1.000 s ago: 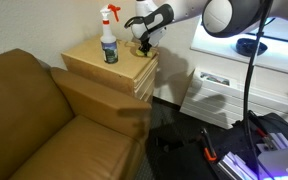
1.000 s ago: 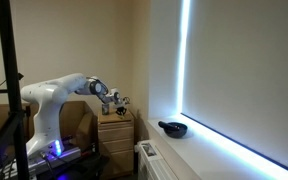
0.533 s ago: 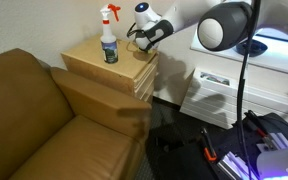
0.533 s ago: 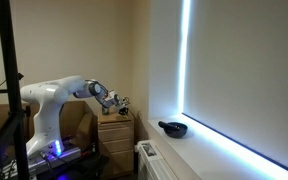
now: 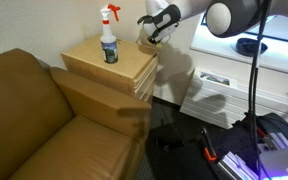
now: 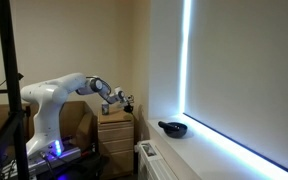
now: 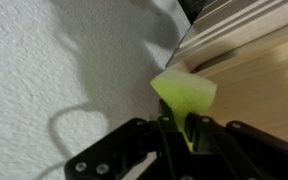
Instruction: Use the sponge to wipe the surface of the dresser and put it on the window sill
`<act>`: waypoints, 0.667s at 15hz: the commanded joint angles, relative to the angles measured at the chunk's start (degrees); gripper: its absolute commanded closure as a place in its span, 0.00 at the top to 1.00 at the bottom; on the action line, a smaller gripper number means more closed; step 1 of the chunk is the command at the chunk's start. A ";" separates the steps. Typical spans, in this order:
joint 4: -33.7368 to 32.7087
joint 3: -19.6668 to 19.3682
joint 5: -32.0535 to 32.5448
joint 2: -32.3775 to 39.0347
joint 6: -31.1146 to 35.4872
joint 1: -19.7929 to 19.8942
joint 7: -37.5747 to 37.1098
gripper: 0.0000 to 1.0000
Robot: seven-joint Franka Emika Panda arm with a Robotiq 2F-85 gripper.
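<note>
The yellow sponge is pinched between the fingers of my gripper, which is shut on it. In the wrist view it hangs over the dresser's edge next to the white wall. In both exterior views the gripper is raised above the far right corner of the tan dresser. The white window sill lies beyond it, under the bright window.
A clear spray bottle with a red-white trigger stands on the dresser top. A dark bowl sits on the sill. A brown leather couch is at the front, a white radiator unit under the sill.
My gripper has lifted off the dresser top with the sponge and moved up and toward the window side.
</note>
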State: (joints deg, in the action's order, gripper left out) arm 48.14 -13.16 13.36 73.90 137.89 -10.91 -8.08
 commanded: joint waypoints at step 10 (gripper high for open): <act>28.65 8.33 -8.97 -34.06 -20.09 14.68 11.17 0.04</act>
State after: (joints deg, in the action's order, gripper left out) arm 65.74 -2.20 1.43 49.48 123.02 3.73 3.18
